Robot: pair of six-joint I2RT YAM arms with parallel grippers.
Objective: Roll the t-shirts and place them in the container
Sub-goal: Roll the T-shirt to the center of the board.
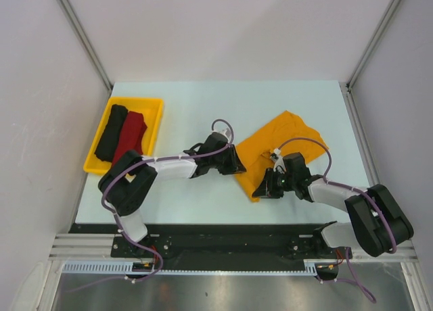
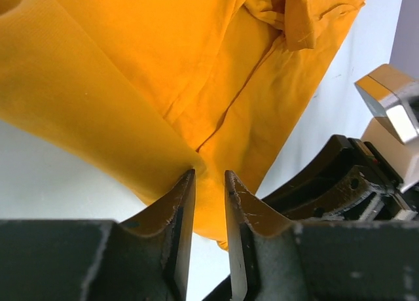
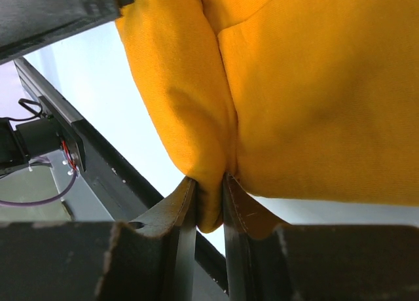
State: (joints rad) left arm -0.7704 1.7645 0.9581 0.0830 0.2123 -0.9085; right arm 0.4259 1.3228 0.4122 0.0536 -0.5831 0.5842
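A mustard-orange t-shirt lies partly folded on the table, right of centre. My left gripper sits at its left near edge. In the left wrist view the jaws stand slightly apart over the shirt's folded edge, and the cloth shows through the gap unpinched. My right gripper is at the shirt's near corner. Its jaws are shut on a thick fold of the orange cloth. A black roll and a dark red roll lie side by side in the tray.
The yellow plastic tray stands at the table's back left. The right arm's wrist is close beside my left fingers. A black rail runs along the near table edge. Grey walls enclose the table's sides.
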